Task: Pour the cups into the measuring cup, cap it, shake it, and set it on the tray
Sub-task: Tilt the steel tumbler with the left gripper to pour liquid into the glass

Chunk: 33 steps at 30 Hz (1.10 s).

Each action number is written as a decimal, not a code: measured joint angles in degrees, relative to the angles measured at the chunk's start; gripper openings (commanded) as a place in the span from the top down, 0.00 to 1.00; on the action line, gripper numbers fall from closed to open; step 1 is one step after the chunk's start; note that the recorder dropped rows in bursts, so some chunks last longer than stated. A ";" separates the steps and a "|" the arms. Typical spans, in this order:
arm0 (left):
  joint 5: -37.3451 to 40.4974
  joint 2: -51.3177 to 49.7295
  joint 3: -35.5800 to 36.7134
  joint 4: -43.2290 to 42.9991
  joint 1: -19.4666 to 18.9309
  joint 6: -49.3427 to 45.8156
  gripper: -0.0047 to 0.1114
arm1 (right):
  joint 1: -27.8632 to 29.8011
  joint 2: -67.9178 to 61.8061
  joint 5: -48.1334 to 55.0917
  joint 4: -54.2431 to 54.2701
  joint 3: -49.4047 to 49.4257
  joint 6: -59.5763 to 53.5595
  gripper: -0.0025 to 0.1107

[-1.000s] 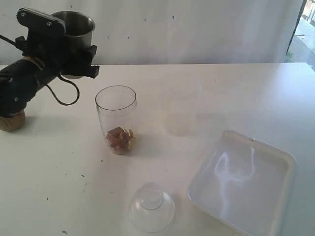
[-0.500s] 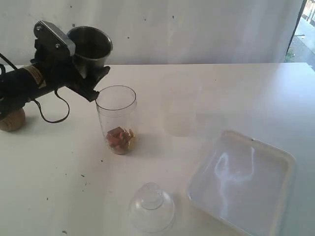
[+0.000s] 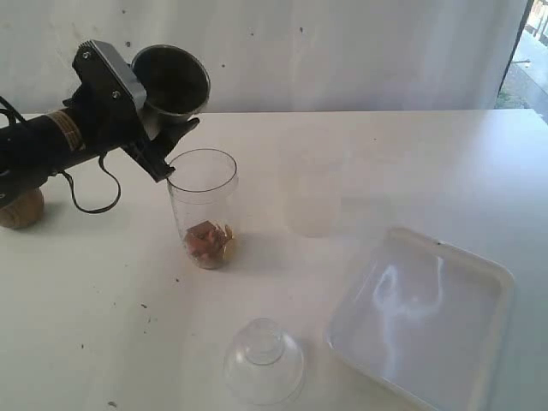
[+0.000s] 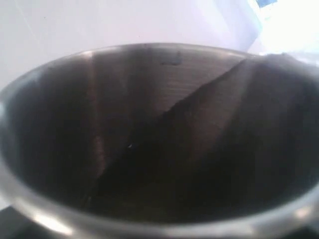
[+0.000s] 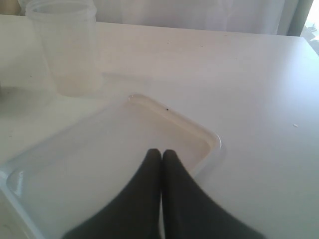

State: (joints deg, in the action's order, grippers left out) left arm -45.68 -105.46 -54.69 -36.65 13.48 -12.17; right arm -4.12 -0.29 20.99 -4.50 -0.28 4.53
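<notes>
The steel cup (image 3: 171, 81) is held tilted in the left gripper (image 3: 157, 128), which is clamped round it. The measuring cup (image 3: 202, 210) stands upright at its 5 o'clock, mouth just below. The right gripper (image 5: 161, 155), pinched empty, hangs over the tray (image 5: 209, 137).

Over the white tray (image 5: 89, 149), the right gripper (image 5: 161, 152), jaws together — frosted cup (image 5: 70, 50) just beyond, upright on the table (image 5: 234, 69)

left gripper (image 3: 159, 128): raised, tilted, clamped on steel tumbler (image 3: 172, 81) | right gripper (image 5: 161, 155): closed, empty
</notes>
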 measured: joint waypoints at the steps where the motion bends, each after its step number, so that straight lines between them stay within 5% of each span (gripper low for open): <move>1: 0.00 0.00 0.00 0.00 0.00 -0.47 0.96 | 0.00 0.00 0.00 0.00 0.00 0.00 0.98; 33: -0.61 0.00 0.00 3.50 0.00 -16.88 0.96 | 0.00 0.00 0.00 0.00 0.00 0.00 0.98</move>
State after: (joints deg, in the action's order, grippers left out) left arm -46.29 -105.46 -54.69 -33.15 13.48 -29.05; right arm -4.12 -0.29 20.99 -4.50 -0.28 4.53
